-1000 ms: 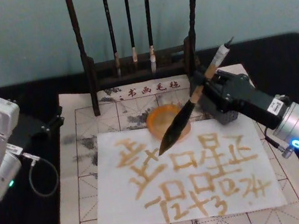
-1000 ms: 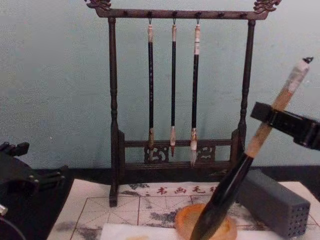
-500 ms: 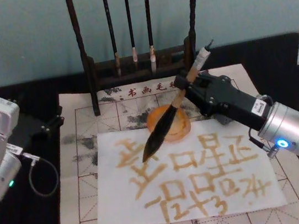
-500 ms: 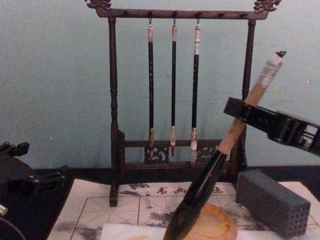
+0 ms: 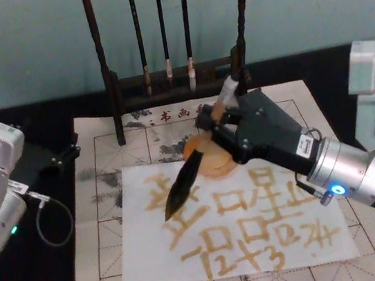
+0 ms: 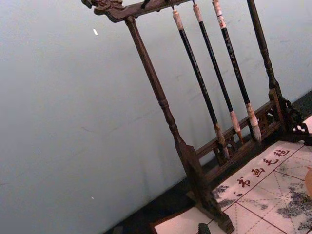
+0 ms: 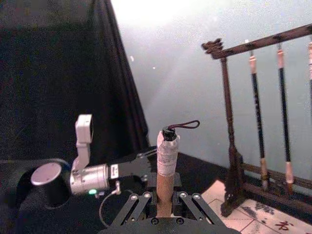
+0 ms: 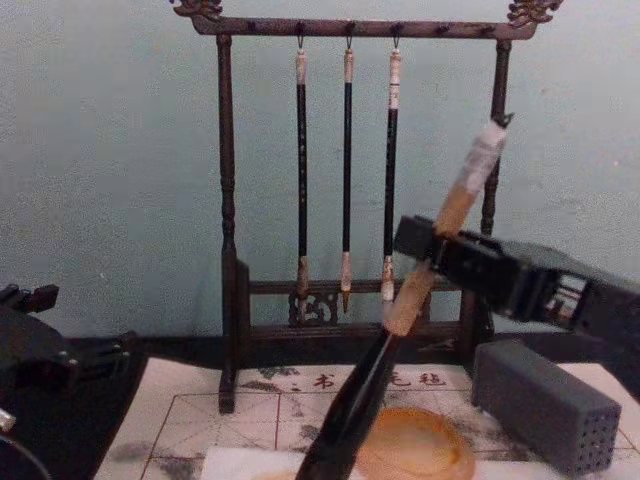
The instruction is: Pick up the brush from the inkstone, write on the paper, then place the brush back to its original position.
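Observation:
My right gripper [image 5: 218,116] is shut on the tan handle of the brush [image 5: 187,177], which slants down to my left. Its dark bristle tip hangs over the left characters on the white paper [image 5: 148,258]; whether it touches the paper I cannot tell. The amber inkstone [image 5: 216,167] sits at the paper's far edge, partly behind the brush and gripper. From the chest, the brush [image 8: 362,392] crosses in front of the inkstone [image 8: 418,450], held by the right gripper [image 8: 428,250]. The right wrist view looks up the white-wrapped handle [image 7: 167,157]. My left gripper [image 5: 63,152] rests parked at the mat's left.
A dark wooden rack [image 5: 112,88] with three thin hanging brushes [image 8: 346,170] stands behind the inkstone. A grey rectangular block [image 8: 545,402] with small holes lies to the right. The gridded practice mat [image 5: 97,195] lies under the paper, and tan characters cover much of the sheet.
The right gripper has carried the brush to the left and toward me, off the inkstone and out over the paper's left side. The left arm has not moved.

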You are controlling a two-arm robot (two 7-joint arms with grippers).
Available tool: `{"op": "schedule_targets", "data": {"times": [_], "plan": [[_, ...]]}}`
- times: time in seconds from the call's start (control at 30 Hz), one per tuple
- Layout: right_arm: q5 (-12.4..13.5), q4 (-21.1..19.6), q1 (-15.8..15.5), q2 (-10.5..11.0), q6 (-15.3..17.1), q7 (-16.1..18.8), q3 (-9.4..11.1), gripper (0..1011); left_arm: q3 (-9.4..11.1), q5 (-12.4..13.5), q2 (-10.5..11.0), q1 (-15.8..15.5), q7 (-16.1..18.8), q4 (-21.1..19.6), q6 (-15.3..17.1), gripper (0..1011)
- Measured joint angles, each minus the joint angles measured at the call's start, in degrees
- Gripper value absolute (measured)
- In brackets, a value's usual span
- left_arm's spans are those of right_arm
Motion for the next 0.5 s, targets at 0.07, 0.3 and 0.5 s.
{"op": "schedule_targets", "data": {"times": [0.07,0.3,0.5], "plan": [[-0.49,0.18,0.16,-0.02,-0.31,0.35,-0.43,182,0.00,0.00,0.00,0.00,0.00,0.00,0.00,1001],[-2.44,0.71,0.76,-0.20,-1.95,2.14,-1.89,182,0.00,0.00,0.00,0.00,0.00,0.00,0.00,1001],[-3.61,0.84,0.97,-0.05,-3.09,3.77,-2.88,182,0.00,0.00,0.00,0.00,0.00,0.00,0.00,1001]]}}
